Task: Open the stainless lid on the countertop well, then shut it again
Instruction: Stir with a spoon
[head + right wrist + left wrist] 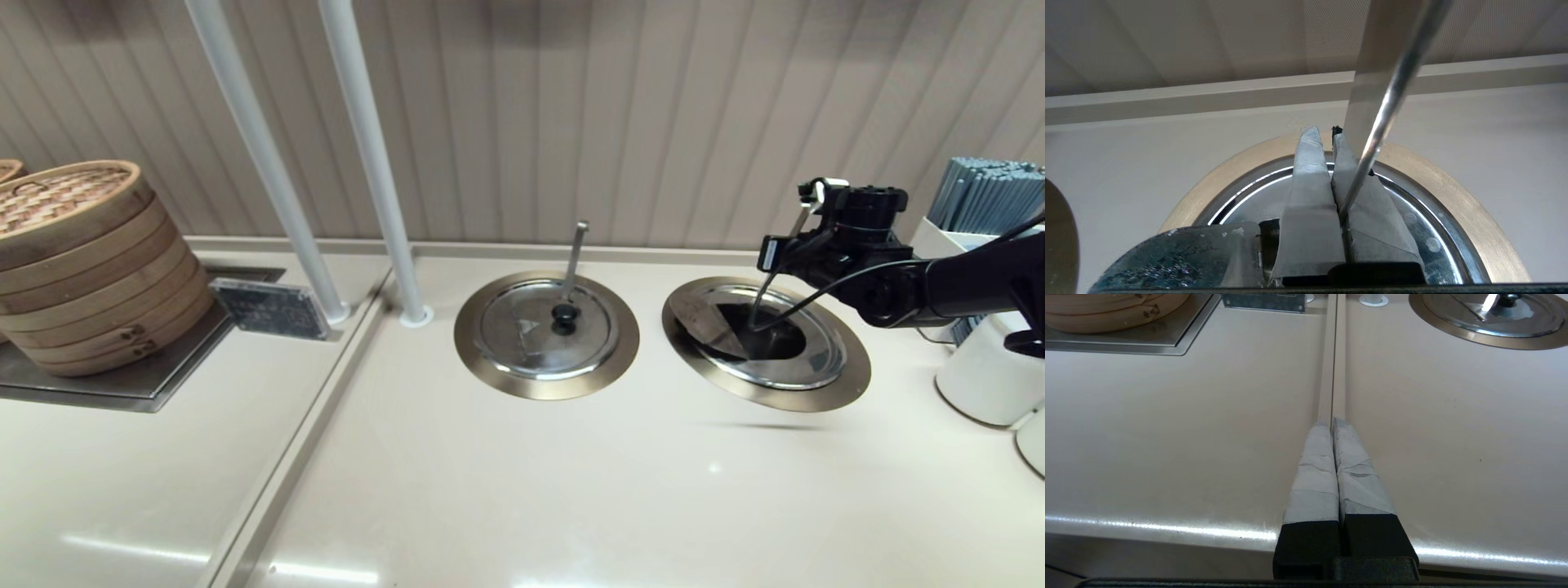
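The stainless lid (pixel 709 323) sits with its left edge raised in the right-hand countertop well, inside its wide bronze collar (pixel 849 377). A dark patch covers the lid's middle in the head view, and its black knob is hidden. The slanting ladle handle (pixel 766 287) rises from the notch. My right gripper (pixel 1325 132) hovers low over the lid (pixel 1425 228), shut, its tips above the collar's (pixel 1457 179) far rim. The handle (pixel 1392 81) crosses one finger and ends at the seam between them. My left gripper (pixel 1332 421) rests shut at the counter's front edge.
The twin lid (pixel 531 335) with its black knob and upright ladle handle (pixel 576 253) sits left of the well. Bamboo steamers (pixel 82 261) stand far left, two white poles (pixel 371 163) behind. White containers (pixel 988 380) and a rack of grey sticks (pixel 988 192) crowd the right edge.
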{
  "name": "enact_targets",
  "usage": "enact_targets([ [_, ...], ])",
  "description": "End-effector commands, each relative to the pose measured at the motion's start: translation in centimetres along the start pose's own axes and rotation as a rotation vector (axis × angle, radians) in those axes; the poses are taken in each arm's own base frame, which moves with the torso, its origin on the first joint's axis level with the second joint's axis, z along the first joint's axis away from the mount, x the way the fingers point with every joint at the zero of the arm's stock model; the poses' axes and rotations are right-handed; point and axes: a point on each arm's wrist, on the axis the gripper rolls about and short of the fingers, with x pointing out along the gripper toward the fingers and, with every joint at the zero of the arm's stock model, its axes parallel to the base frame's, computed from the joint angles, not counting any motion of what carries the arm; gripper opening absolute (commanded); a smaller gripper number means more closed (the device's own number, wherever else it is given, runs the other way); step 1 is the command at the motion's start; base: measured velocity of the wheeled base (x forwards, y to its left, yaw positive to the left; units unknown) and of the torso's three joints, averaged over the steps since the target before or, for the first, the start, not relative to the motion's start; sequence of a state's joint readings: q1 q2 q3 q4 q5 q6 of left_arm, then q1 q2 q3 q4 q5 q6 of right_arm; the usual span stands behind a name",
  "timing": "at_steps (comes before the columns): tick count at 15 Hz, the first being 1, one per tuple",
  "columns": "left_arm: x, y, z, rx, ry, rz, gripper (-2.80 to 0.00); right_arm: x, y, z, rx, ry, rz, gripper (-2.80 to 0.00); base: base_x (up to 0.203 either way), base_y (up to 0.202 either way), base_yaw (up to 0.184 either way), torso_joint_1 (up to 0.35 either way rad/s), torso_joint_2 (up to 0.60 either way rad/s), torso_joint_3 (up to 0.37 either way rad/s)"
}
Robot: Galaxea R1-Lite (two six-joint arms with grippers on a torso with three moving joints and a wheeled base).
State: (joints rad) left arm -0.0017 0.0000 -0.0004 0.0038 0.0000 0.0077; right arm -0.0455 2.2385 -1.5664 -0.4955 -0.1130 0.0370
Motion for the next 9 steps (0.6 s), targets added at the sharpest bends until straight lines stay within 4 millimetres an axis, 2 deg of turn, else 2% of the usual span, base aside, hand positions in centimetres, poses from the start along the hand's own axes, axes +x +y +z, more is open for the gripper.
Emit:
enact_targets([
  [1,0.0,0.0,0.0,-0.001,0.000,0.000,-2.80,0.6,-0.2,-0.9,-0.002,0.023,-0.006,-2.80,0.000,0.000,0.000,0.000,0.00,0.000],
  [9,0.0,0.0,0.0,0.000,0.000,0.000,-2.80,2.8,-2.1,-1.9,0.001,0.037,-0.050,-2.80,0.000,0.000,0.000,0.000,0.00,0.000],
])
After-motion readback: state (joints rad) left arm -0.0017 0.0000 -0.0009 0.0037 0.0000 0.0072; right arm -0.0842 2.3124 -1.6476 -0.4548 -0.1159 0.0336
